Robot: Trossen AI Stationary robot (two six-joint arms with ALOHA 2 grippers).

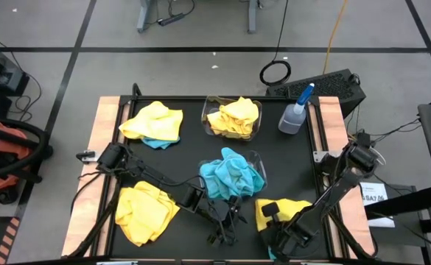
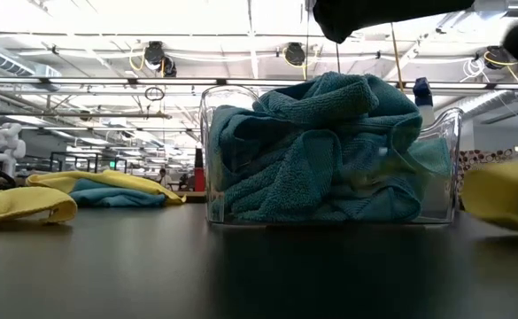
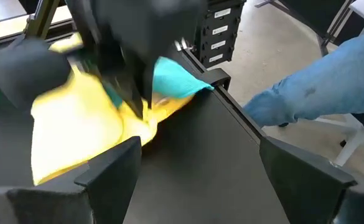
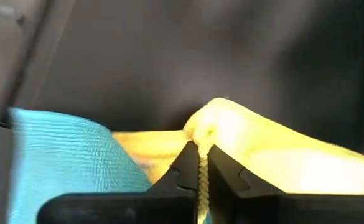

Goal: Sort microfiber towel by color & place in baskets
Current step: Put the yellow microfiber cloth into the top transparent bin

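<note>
My right gripper [image 1: 270, 212] is shut on a yellow towel [image 1: 285, 213] at the table's near right; the towel also shows in the right wrist view [image 4: 281, 155]. A turquoise towel [image 4: 63, 149] lies right beside it. My left gripper [image 1: 228, 227] is open and empty, just left of that towel and in front of the near basket [image 1: 256, 158]. This basket is heaped with turquoise towels [image 2: 320, 151]. The far basket [image 1: 208, 110] holds yellow towels [image 1: 233, 118]. My right gripper pinches a raised fold of the yellow towel [image 4: 201, 134] between its two fingers [image 4: 182, 171]. The fold stands up bunched at the fingertips. The rest of the towel [image 3: 76, 124] spreads out below and beside the gripper, slack.
A yellow-and-turquoise pile [image 1: 154, 123] lies at the far left and a yellow pile [image 1: 145, 211] at the near left. A clear spray bottle with a blue nozzle [image 1: 295, 112] stands at the far right. A person's blue trouser leg shows beyond the table's edge.
</note>
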